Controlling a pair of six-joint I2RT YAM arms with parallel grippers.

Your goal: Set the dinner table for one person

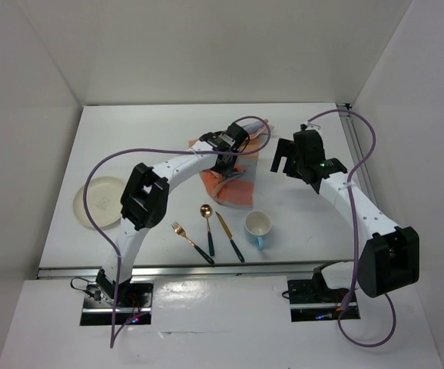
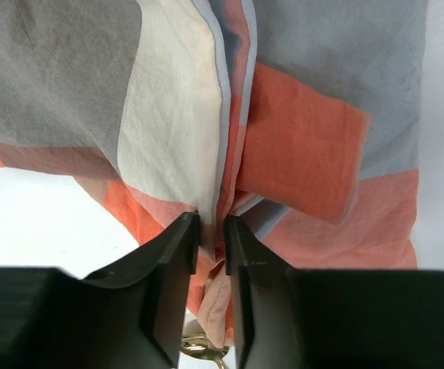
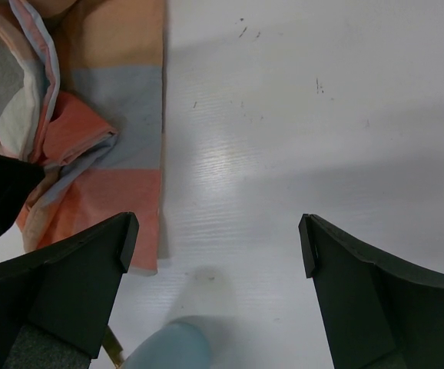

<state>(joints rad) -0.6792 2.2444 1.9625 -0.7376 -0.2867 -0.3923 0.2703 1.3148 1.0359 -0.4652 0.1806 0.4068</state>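
The orange-blue checked cloth placemat (image 1: pixel 233 181) lies crumpled in the middle of the white dinner table (image 1: pixel 306 223). My left gripper (image 1: pixel 226 159) is shut on a fold of the placemat (image 2: pixel 283 146), pinched between its fingers (image 2: pixel 177 254). My right gripper (image 1: pixel 285 157) is open and empty, above bare table just right of the placemat's edge (image 3: pixel 122 192). Near the front lie a gold fork (image 1: pixel 191 242), gold spoon (image 1: pixel 207 228) and gold knife (image 1: pixel 229 235), with a light blue cup (image 1: pixel 258 227) to their right. A cream plate (image 1: pixel 101 201) sits at the left.
A metal rail (image 1: pixel 207 270) runs along the table's near edge. White walls enclose the table on the left, back and right. The cup's blue side (image 3: pixel 168 350) shows at the bottom of the right wrist view. The spoon bowl (image 2: pixel 203 347) shows below the left fingers.
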